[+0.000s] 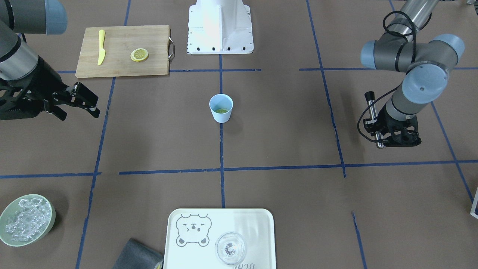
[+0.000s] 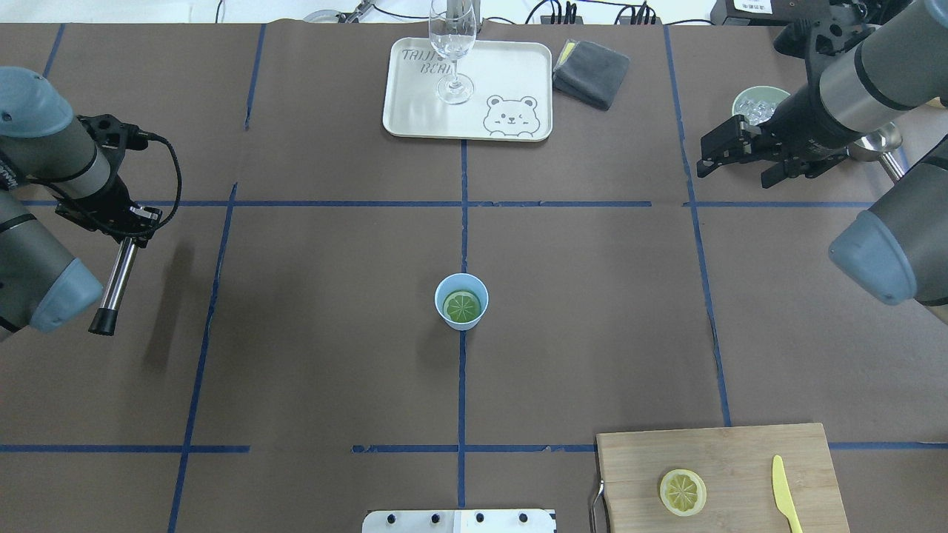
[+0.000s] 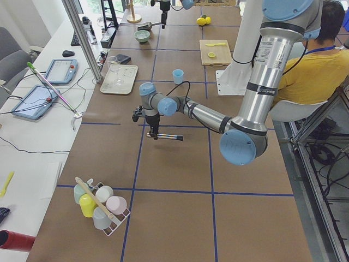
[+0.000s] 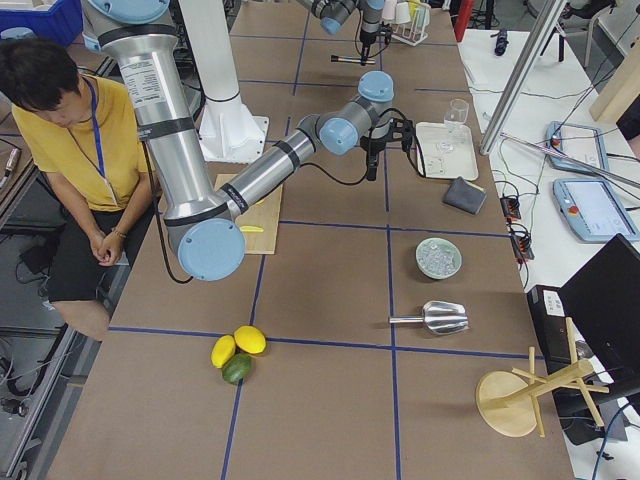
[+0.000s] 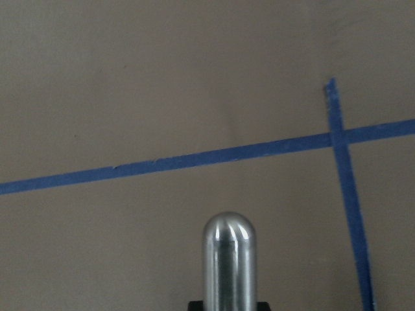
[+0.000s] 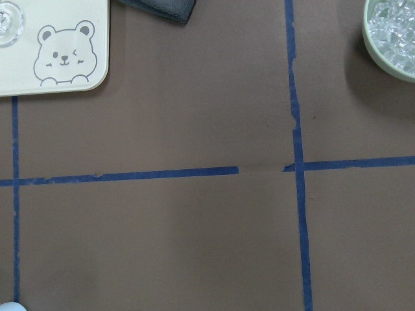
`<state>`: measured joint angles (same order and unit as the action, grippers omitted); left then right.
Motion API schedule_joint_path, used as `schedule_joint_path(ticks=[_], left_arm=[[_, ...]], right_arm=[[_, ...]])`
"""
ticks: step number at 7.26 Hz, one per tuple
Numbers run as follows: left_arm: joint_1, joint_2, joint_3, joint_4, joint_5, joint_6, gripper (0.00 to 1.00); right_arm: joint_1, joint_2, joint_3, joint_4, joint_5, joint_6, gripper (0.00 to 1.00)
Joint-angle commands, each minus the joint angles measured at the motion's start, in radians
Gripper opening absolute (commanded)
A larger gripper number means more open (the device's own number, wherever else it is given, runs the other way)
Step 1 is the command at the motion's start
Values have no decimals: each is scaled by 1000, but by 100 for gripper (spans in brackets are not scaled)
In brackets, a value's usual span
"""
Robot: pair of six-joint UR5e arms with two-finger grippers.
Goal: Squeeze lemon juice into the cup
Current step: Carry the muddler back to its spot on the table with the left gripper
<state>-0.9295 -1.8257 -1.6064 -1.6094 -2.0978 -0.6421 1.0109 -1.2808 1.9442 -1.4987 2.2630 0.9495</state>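
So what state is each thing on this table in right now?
Cup: upright, citrus slice inside.
Lemon: flat on the board, cut face up.
Wine glass: upright on tray, empty.
Bowl: full of ice.
Left gripper: shut on metal rod.
Right gripper: open, empty.

Overhead cam sat behind the robot (image 1: 220,30) looking down; the front one faced it from across the tabletop (image 1: 283,123), so both caught the cup (image 2: 461,300) dead centre. Side cams looked along from each end, wrist cams stared down close.
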Motion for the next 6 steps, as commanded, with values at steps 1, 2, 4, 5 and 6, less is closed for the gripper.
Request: schedule_joint_path(ticks=[1, 2, 4, 5, 6], left_arm=[[-8, -1, 66, 0, -22, -5, 0], [-8, 2, 75, 0, -22, -4, 0], [-6, 5, 79, 0, -22, -4, 0], [-6, 5, 80, 0, -22, -4, 0], [-6, 8, 82, -1, -22, -2, 0]], right_arm=[[0, 0, 2, 0, 0, 0, 100], [0, 8, 2, 0, 0, 0, 100], [0, 11, 2, 0, -2, 0, 100], [0, 11, 2, 0, -2, 0, 100], [0, 11, 2, 0, -2, 0, 100]])
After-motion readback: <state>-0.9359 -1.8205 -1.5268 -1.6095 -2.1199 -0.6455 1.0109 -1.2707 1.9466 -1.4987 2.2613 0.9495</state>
